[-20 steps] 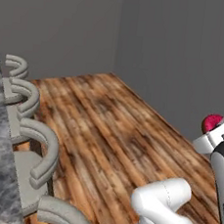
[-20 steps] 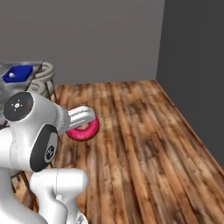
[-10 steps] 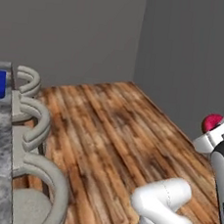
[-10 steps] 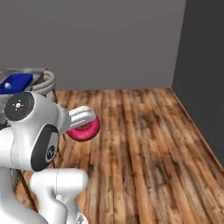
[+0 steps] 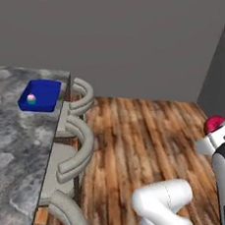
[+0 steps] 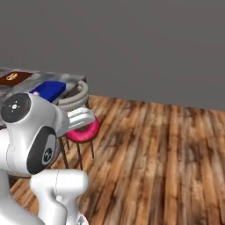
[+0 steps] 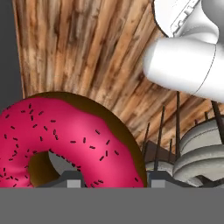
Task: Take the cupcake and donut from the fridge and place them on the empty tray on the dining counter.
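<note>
Donut (image 7: 65, 135) in gripper (image 7: 111, 180), cupcake (image 5: 31, 98) on tray (image 5: 48, 89).

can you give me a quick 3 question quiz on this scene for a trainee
1. True or false: the claw is shut on the donut.
2. What already sits in the blue tray on the dining counter? A) a brown pastry B) the cupcake C) nothing
3. Fill in: beside the counter's edge stand grey ____ with curved backs, over a wooden floor.

Key
1. True: in the hand view the pink sprinkled donut sits right at the fingertips.
2. B
3. stools
</note>
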Tool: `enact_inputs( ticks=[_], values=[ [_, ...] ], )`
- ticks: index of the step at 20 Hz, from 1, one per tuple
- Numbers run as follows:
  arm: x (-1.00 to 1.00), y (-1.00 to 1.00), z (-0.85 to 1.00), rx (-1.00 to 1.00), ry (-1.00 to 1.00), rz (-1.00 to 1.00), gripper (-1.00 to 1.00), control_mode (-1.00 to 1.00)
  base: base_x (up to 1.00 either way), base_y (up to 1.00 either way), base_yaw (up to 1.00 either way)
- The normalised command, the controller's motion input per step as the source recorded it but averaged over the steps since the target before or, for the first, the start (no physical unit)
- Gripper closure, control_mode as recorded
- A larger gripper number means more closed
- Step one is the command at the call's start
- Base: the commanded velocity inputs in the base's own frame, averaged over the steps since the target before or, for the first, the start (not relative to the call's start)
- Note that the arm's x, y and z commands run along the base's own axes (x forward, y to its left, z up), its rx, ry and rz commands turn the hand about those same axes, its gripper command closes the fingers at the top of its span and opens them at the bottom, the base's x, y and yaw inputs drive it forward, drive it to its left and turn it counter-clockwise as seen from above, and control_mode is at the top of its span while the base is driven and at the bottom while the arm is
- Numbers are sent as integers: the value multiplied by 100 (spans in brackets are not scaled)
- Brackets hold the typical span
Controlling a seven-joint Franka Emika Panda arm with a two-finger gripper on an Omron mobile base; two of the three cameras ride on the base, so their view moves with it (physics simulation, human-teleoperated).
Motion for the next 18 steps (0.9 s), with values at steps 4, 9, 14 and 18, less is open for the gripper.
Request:
enact_inputs(
  ticks=[4, 9, 14, 18],
  values=[
    [0, 0, 0, 0, 0, 0, 100, 100, 100, -8, 62],
    [0, 0, 0, 0, 0, 0, 100, 100, 100, -29, 59],
    [0, 0, 0, 0, 0, 0, 100, 100, 100, -32, 61],
    [0, 0, 0, 0, 0, 0, 100, 100, 100, -42, 60]
  ],
)
